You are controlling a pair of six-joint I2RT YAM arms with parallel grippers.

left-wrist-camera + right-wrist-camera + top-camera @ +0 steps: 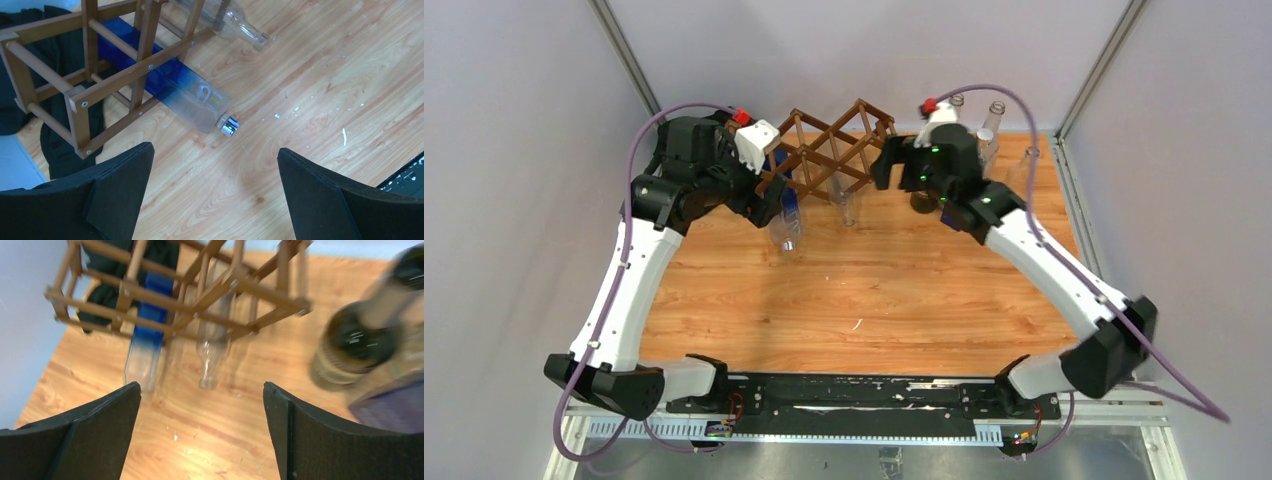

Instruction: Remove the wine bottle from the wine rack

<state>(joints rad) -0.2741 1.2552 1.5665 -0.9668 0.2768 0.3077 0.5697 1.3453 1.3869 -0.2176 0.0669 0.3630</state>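
The left claw (214,150), spread apart and empty, hovers nearest the blue wine bottle (190,97), which lies through the wine rack's (120,82) left end, capped neck pointing out at the claw.

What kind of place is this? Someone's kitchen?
Probably a robot lab, not a kitchen: two arms bolted to a table, plain walls close around, and a wine rack with bottles set out.

Brown wine rack (115,85), blue bottle (192,97) lying inside
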